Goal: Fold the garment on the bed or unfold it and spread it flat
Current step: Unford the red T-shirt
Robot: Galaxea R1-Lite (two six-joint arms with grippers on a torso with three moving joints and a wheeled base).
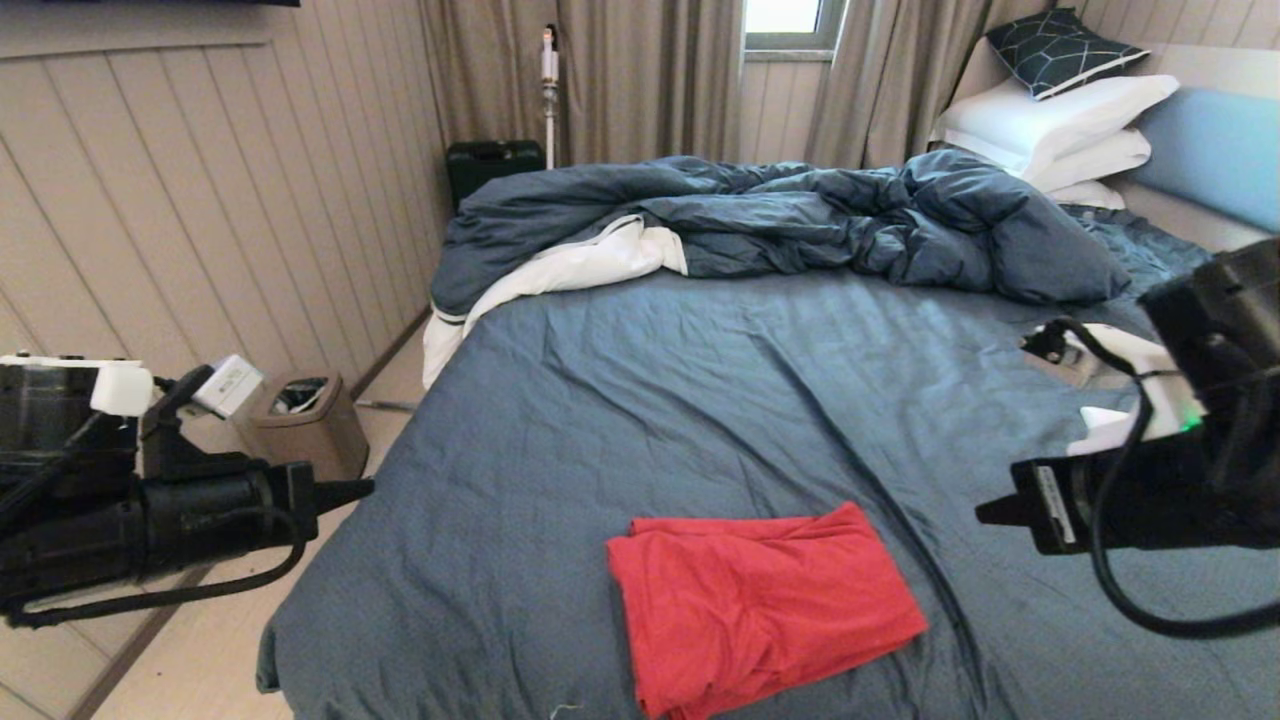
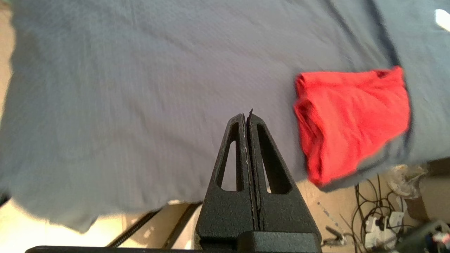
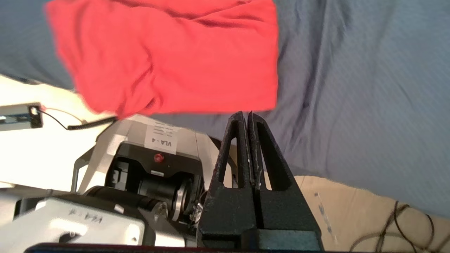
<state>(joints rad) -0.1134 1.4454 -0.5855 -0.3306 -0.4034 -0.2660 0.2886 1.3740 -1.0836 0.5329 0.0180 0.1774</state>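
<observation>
Fingers of both grippers pressed together, tip to tip, nothing between them. Left gripper (image 1: 365,488) hangs off the bed's left edge, above the floor, pointing in toward the mattress; in the left wrist view (image 2: 248,116) its two fingers (image 2: 230,154) close flat against each other over bare sheet. Right gripper (image 1: 985,513) hangs over the right side of the bed, pointing left toward the garment, apart from it; in the right wrist view (image 3: 246,115) its two fingers (image 3: 270,158) are likewise closed and empty, tips just short of the red cloth's edge as seen there.

One garment (image 1: 758,600), red, lies folded into a rough rectangle near the foot of the bed (image 1: 620,400), close to the near edge, slightly right of centre. Creases run across its top layer; no print shows. It rests on the blue-grey sheet, touched by neither gripper. Also seen in both wrist views (image 2: 351,119) (image 3: 168,56).

Further back: one dark blue duvet (image 1: 800,220), rumpled in a heap across the far half of the bed, white lining (image 1: 570,265) turned out at its left end. At the head, right: three white pillows (image 1: 1060,130) stacked, one dark patterned cushion (image 1: 1060,48) on top, against a light blue headboard (image 1: 1215,150).

Left of bed on floor: one brown bin (image 1: 305,420). Far corner: one dark case (image 1: 495,165).
</observation>
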